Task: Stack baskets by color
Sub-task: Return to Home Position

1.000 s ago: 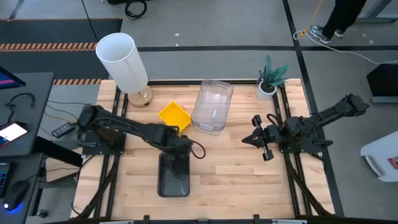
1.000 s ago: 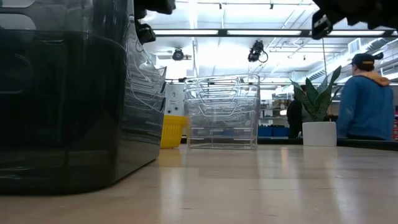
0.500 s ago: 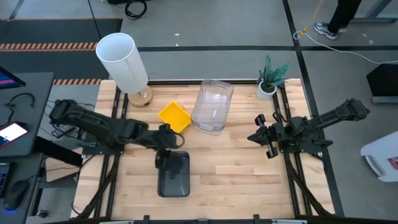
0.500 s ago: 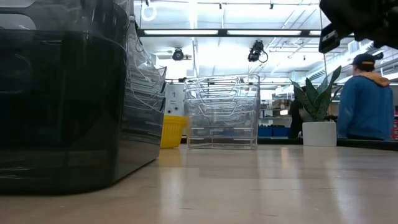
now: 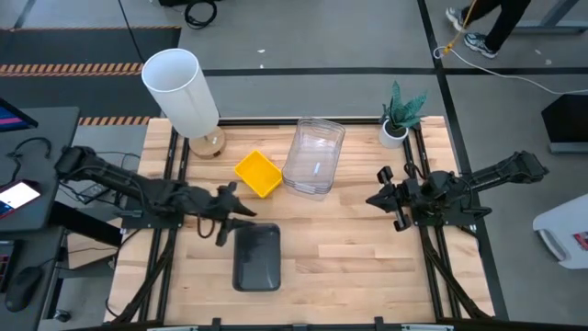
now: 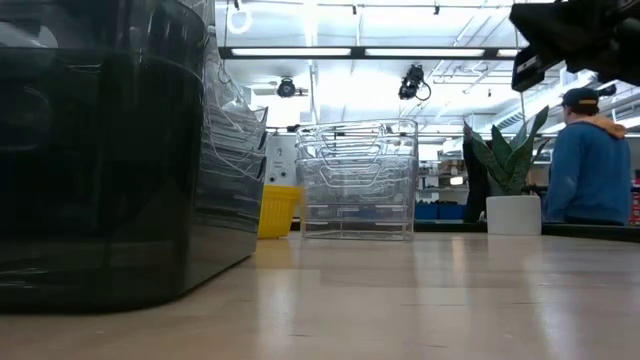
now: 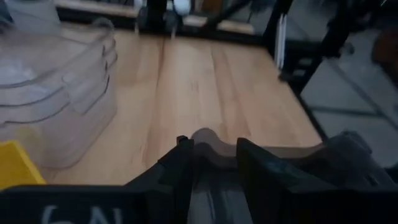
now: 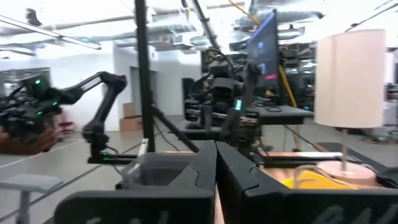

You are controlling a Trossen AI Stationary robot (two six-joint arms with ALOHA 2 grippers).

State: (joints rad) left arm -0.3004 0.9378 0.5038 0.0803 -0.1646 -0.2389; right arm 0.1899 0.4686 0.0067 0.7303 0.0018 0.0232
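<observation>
Stacks of baskets, three in all, stood on the table (image 5: 358, 262), one to a colour. From where I stood, the clear stack (image 5: 313, 157) showed several nested rims. How many baskets sat in the yellow stack (image 5: 258, 174) or the dark grey stack (image 5: 257, 258) I could not tell. The dark grey one lay near the front edge, left of centre, its long axis running front to back. The clear one sat toward the far edge, its long axis also front to back but leaning slightly. The yellow one was close beside it on the left, turned cornerwise. One white cylinder (image 5: 181, 87) and one potted plant (image 5: 401, 116) stood at the far corners. The left gripper (image 5: 234, 212) hung near the dark stack's far left corner, fingers apart. The right gripper (image 5: 374, 200) waited toward the right edge, fingers pressed together.
</observation>
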